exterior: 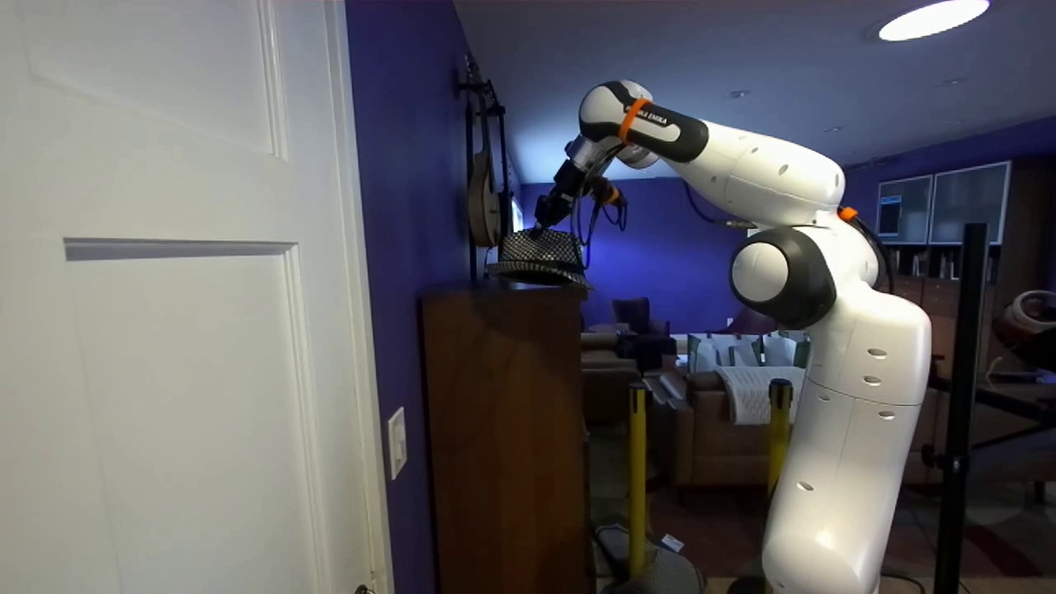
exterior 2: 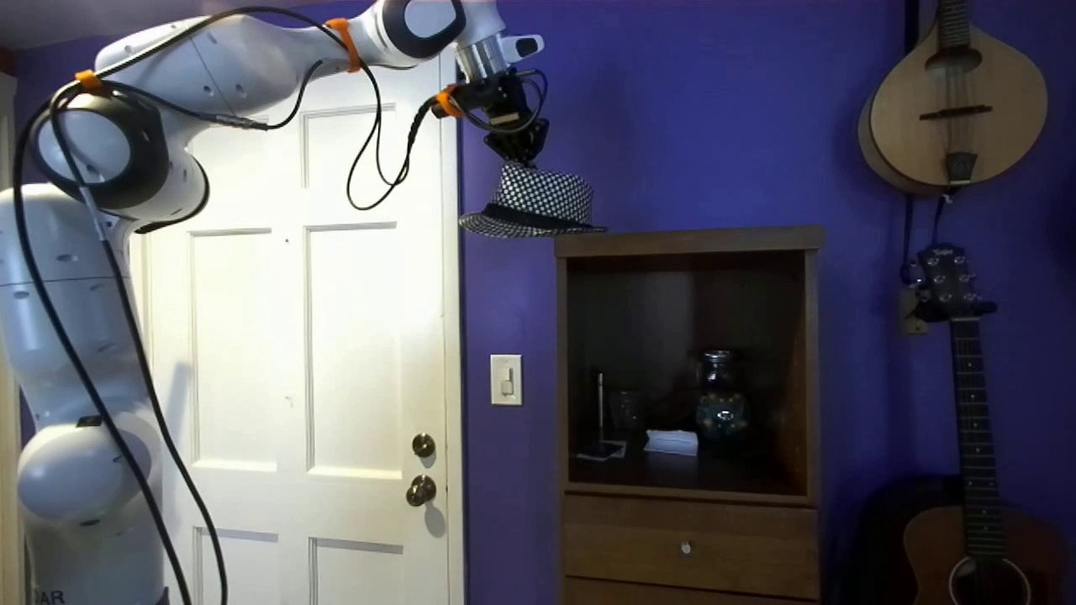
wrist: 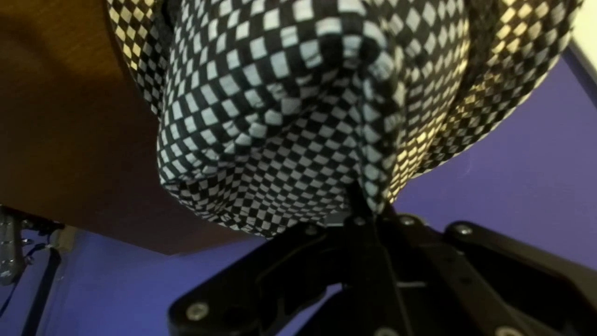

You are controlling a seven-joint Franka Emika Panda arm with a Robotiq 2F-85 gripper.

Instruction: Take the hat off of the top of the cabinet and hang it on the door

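Note:
The hat [exterior: 540, 247] is a black-and-white checkered fedora with a dark band; it also shows in an exterior view [exterior 2: 551, 195] and fills much of the wrist view [wrist: 289, 158]. It is at the door-side end of the cabinet [exterior 2: 689, 241] top, its brim jutting past the edge. Whether the brim touches the top is unclear. My gripper [exterior 2: 519, 160] comes from above and is shut on the pinched crown, as the wrist view shows at the fingertips [wrist: 371, 205]. The brown cabinet also shows in an exterior view [exterior: 503, 429]. The white panelled door [exterior 2: 353, 353] is shut, with a brass knob [exterior 2: 420, 490].
Purple wall with a light switch [exterior 2: 506, 380] lies between door and cabinet. A mandolin-like instrument [exterior 2: 958, 109] and a guitar [exterior 2: 975, 437] are beyond the cabinet. A loose cable [exterior 2: 370, 197] hangs from the arm. Yellow posts [exterior: 638, 478] and a sofa [exterior: 726, 429] stand behind.

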